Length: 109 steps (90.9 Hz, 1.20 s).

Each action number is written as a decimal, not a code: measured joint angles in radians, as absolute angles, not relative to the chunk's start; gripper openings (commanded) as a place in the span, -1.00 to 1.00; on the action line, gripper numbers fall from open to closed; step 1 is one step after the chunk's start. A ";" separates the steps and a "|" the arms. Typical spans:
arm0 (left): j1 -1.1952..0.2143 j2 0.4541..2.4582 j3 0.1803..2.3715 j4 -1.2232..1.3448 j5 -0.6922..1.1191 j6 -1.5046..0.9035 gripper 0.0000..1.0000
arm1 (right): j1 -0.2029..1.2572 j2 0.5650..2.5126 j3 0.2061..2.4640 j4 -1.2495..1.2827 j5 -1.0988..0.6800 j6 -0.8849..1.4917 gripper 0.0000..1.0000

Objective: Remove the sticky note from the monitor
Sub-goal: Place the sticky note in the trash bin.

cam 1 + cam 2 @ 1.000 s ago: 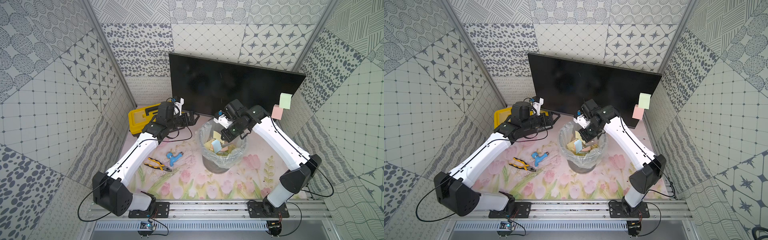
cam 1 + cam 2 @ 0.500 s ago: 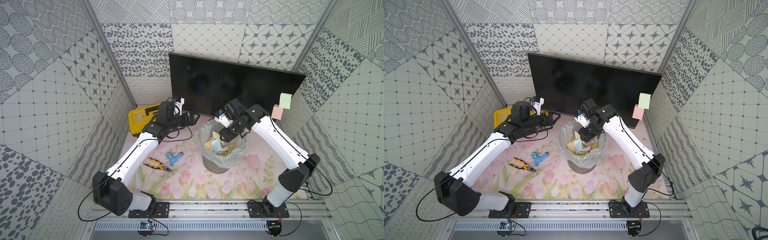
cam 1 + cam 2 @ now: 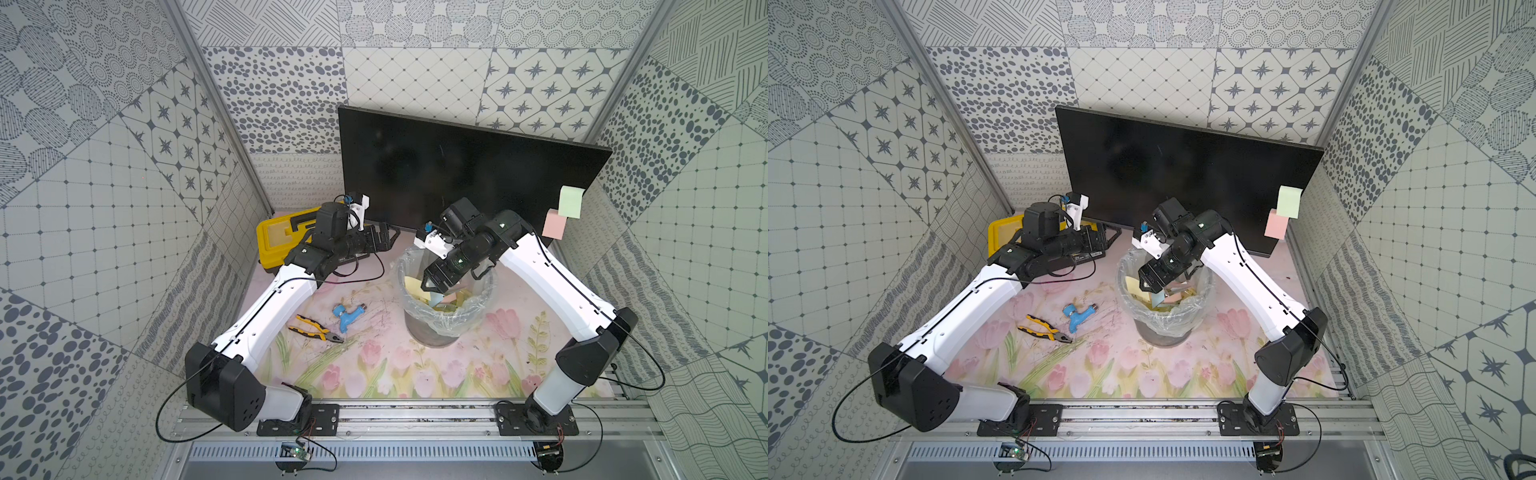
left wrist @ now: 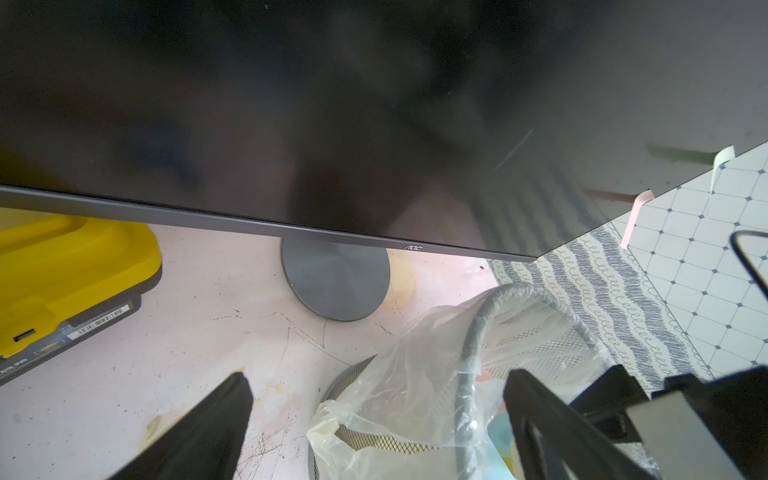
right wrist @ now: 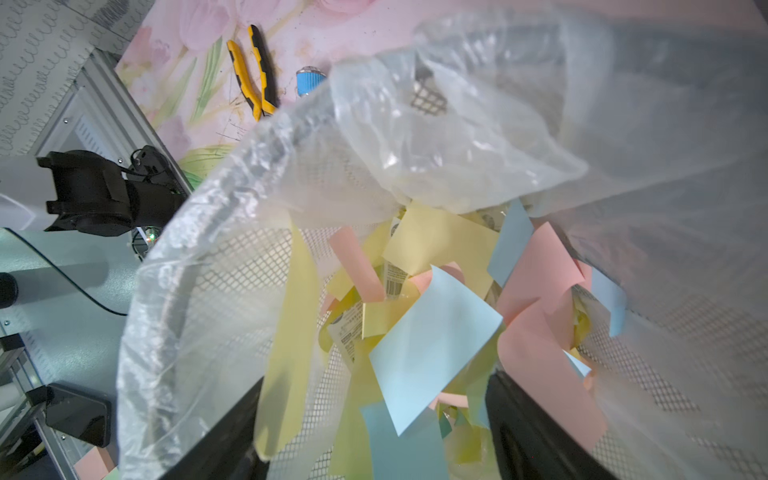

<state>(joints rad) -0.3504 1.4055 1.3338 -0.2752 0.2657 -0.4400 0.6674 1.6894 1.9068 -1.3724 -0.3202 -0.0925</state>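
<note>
right gripper [image 3: 430, 287] has dipped a little further over the bin [image 3: 432, 332] since a second ago and its fingers have spread apart, nothing clamped now. right wrist view: yellow sticky note [image 5: 432, 340] hangs at the left dark finger, above the heap of yellow, pink and blue notes inside the plastic-lined mesh bin. can't quite tell if it's still stuck to a pad or already loose. left gripper [image 3: 384, 241] unchanged, fingers spread wide and empty, hovering near the bin rim and pointed at the foot of the monitor [image 3: 457, 166]. monitor stands upright at the back. green note [image 3: 571, 201] and pink note [image 3: 555, 224] are stuck at its right edge, overlapping, hanging past the frame. yellow toolbox [image 3: 278, 237] behind the left arm. pliers [image 3: 318, 328] and blue fitting [image 3: 347, 318] lie on the floral mat [image 3: 374, 365], left of the bin.
</note>
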 measured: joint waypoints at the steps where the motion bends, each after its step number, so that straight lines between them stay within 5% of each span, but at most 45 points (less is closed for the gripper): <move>1: -0.350 1.405 1.334 -0.275 0.266 -0.439 0.99 | 0.667 1.689 1.907 -1.370 -0.325 -0.092 0.74; 50: -0.350 1.378 1.313 -0.279 0.259 -0.418 0.99 | 0.668 1.655 1.888 -1.219 -0.493 -0.022 0.94; 109: -0.347 1.321 1.254 -0.146 0.239 -0.390 0.99 | 0.601 1.484 1.929 -1.187 -0.228 0.062 0.90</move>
